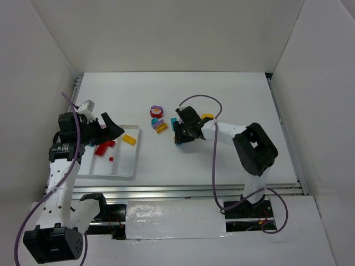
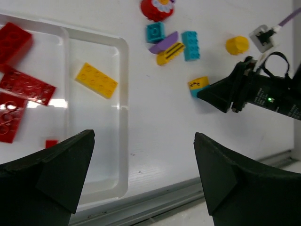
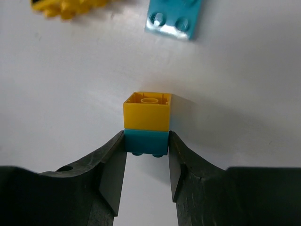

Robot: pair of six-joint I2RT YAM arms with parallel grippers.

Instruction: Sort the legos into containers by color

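The white tray (image 1: 128, 166) lies at the left; it also shows in the left wrist view (image 2: 123, 117). One compartment holds several red bricks (image 2: 28, 87), the one beside it a yellow brick (image 2: 96, 80). My left gripper (image 2: 143, 174) is open and empty above the tray's far edge. My right gripper (image 3: 146, 148) is shut on the teal half of a joined teal-and-yellow brick (image 3: 146, 123), low over the table; I cannot tell if it touches. Loose legos lie mid-table: a red and purple rounded piece (image 1: 157, 111), a teal brick (image 2: 190, 45), a yellow-and-purple piece (image 2: 168, 48).
A rounded yellow piece (image 2: 237, 44) lies right of the cluster. A teal plate (image 3: 174, 19) and a yellow piece (image 3: 66, 7) lie just beyond my right gripper. White walls close in the table on three sides. A metal rail (image 1: 188, 191) runs along the near edge.
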